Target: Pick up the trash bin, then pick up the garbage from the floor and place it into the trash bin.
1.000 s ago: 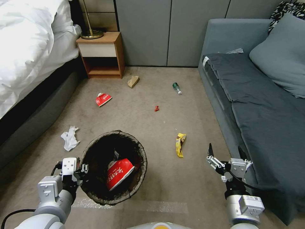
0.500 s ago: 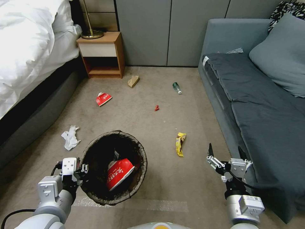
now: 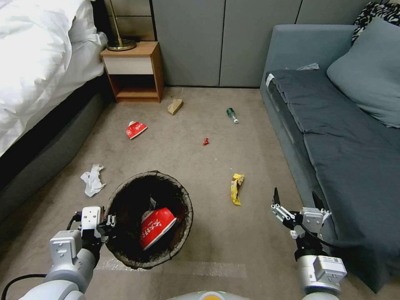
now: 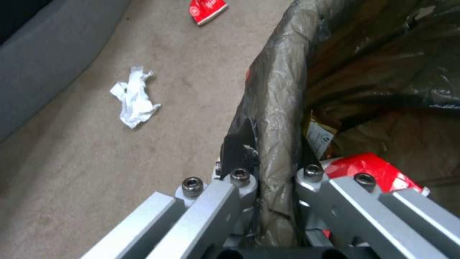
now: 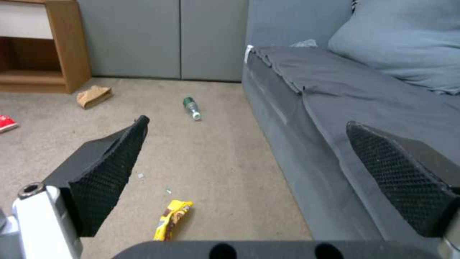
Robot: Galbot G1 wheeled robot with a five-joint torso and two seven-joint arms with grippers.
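The trash bin [image 3: 188,221], lined with a dark bag, sits low at my left front, and my left gripper [image 3: 109,223] is shut on its near-left rim. In the left wrist view the gripper [image 4: 271,144] pinches the bag-covered rim [image 4: 278,90]. A crushed red carton [image 3: 156,227] lies inside the bin. My right gripper [image 3: 296,196] hangs open and empty beside the sofa, a little right of a yellow wrapper [image 3: 236,188] on the carpet. Other garbage lies about: white tissue [image 3: 92,180], a red-and-white carton [image 3: 135,129], brown paper [image 3: 175,106], a green bottle [image 3: 231,115], a small red scrap [image 3: 205,141].
A bed [image 3: 37,62] with a white duvet lines the left side, and a grey sofa [image 3: 346,137] lines the right. A wooden nightstand [image 3: 133,71] with a lamp base stands at the far wall by grey cabinet doors [image 3: 221,41]. Carpet runs between them.
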